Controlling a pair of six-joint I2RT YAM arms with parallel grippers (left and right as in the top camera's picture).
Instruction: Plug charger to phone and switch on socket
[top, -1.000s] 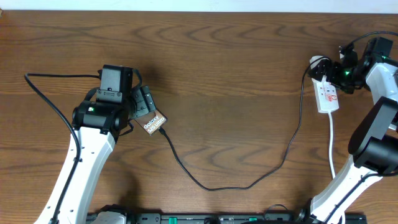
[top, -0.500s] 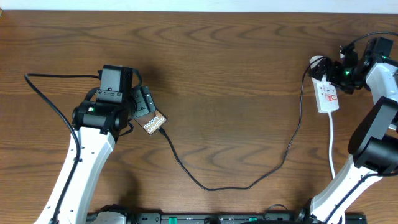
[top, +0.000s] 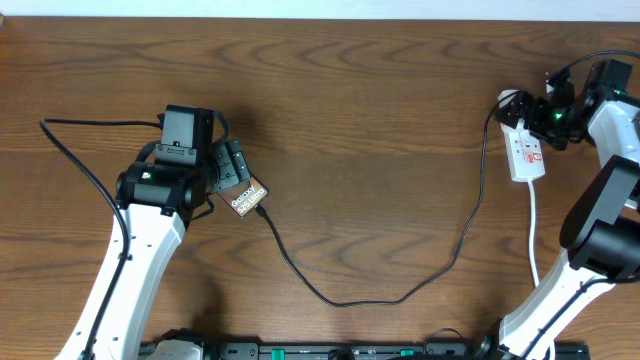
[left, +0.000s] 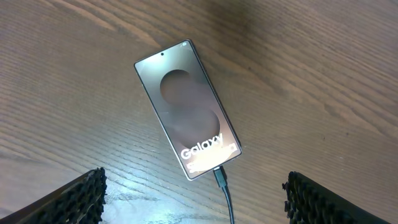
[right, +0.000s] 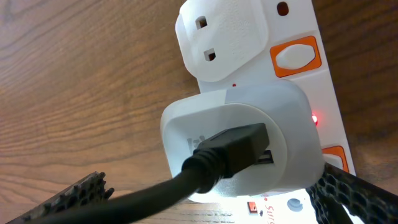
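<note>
The phone (left: 186, 109) lies flat on the wood, face up, with white "Galaxy" lettering near its lower end. The charger's slim black tip (left: 221, 177) sits in the phone's bottom edge, and its cable (top: 340, 298) loops across the table to the socket (top: 527, 150). My left gripper (left: 196, 205) hovers open above the phone's lower end, touching nothing. At the socket (right: 298, 37), a white adapter (right: 249, 143) holds the black cable plug (right: 230, 152). A small red light (right: 314, 117) glows beside it. My right gripper (right: 211, 199) stands open, one finger on each side of the adapter.
Orange rocker switches (right: 297, 56) line the socket's edge, and the neighbouring outlet is empty. The socket's white cord (top: 533, 235) runs toward the front by the right arm. A black arm cable (top: 75, 150) curves left of the left arm.
</note>
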